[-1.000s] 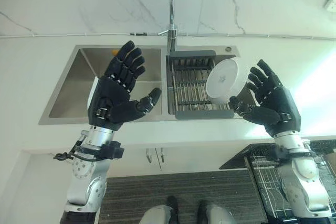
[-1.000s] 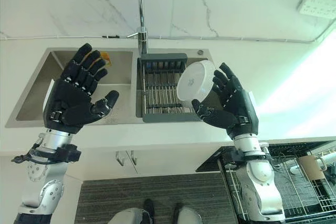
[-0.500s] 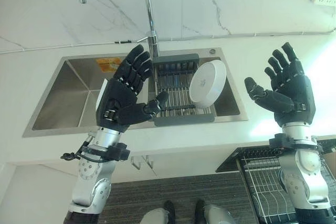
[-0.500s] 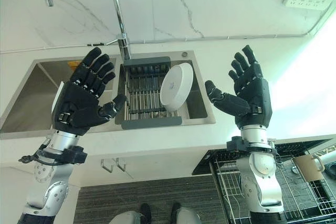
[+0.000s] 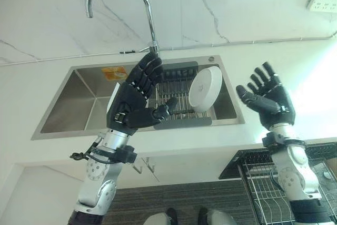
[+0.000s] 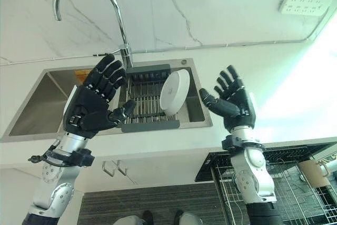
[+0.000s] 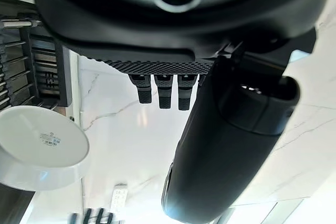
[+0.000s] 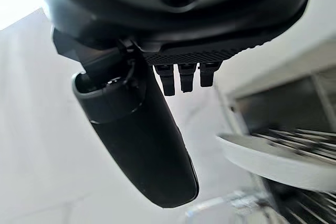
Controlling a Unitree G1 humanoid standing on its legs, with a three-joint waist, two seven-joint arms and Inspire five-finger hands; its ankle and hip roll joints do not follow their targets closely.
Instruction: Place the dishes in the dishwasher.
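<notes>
Both hands, left [image 5: 131, 106] and right [image 5: 271, 98], are held spread and empty beside the white bowl [image 5: 205, 88], propped on edge in the sink drying rack [image 5: 179, 80] at frame centre, presumably for draining.

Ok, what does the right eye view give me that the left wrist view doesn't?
Right eye view alone: the tap, the sink's left basin, the dishwasher rack at lower right, and both arms with the left hand open. Left wrist view alone: the white bowl's underside with a sticker. Shared: the bowl standing on edge in the drain rack, the wall socket, and the open right hand.
</notes>
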